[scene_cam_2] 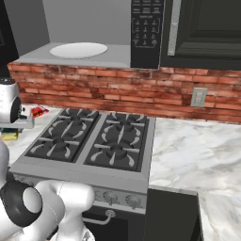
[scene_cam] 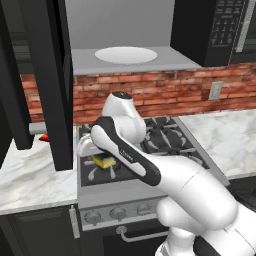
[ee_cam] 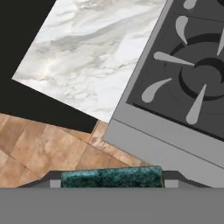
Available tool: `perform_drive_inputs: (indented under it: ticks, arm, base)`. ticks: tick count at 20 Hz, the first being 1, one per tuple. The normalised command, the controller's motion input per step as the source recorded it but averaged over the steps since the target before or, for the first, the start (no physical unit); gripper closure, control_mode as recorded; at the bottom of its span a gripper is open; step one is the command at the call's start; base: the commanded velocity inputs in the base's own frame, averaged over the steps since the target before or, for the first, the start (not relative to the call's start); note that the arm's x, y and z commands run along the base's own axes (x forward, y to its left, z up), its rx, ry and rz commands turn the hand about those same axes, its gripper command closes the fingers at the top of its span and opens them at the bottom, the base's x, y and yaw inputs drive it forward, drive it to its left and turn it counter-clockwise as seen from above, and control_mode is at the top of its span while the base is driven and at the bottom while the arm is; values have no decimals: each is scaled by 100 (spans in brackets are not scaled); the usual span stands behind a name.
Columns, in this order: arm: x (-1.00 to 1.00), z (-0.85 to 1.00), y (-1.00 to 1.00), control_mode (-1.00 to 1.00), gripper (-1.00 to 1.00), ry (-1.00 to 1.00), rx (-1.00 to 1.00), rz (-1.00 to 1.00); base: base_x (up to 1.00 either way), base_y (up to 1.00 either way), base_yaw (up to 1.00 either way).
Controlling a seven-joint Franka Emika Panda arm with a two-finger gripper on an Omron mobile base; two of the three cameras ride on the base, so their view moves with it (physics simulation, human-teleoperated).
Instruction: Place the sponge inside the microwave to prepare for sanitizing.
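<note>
One gripper (ee_cam: 111, 183) and one sponge (ee_cam: 111, 177): in the hand view the two dark finger tips stand almost fully open, one at each end of the sponge's green top, apparently clamped on it, though the contact itself sits at the frame's edge. From the left base view the sponge (scene_cam: 104, 160) hangs under the hand, above the front left corner of the stove (scene_cam: 165, 137). Marble counter (ee_cam: 96, 57) lies beside. One microwave (scene_cam: 130, 57) stands open well above, its white plate (scene_cam: 125, 55) bare, with its black door (scene_cam: 47, 85) swung out nearby.
</note>
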Motion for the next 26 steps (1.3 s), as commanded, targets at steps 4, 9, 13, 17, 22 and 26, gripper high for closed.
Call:
perform_drive_inputs:
  ticks: [4,9,13,17,22,26]
  arm:
    - [-31,37,-47,-100,100,0,0,0]
    - [-41,41,-37,-100,100,0,0,0]
    - [-39,43,-35,-100,100,0,0,0]
    - [-34,49,-34,-100,100,0,0,0]
    - [-20,52,-32,-100,100,0,0,0]
    - [-12,56,-30,-100,100,-8,0,-6]
  base:
    - [0,0,0]
    - [0,0,0]
    - [0,0,0]
    - [0,0,0]
    - [0,0,0]
    - [0,0,0]
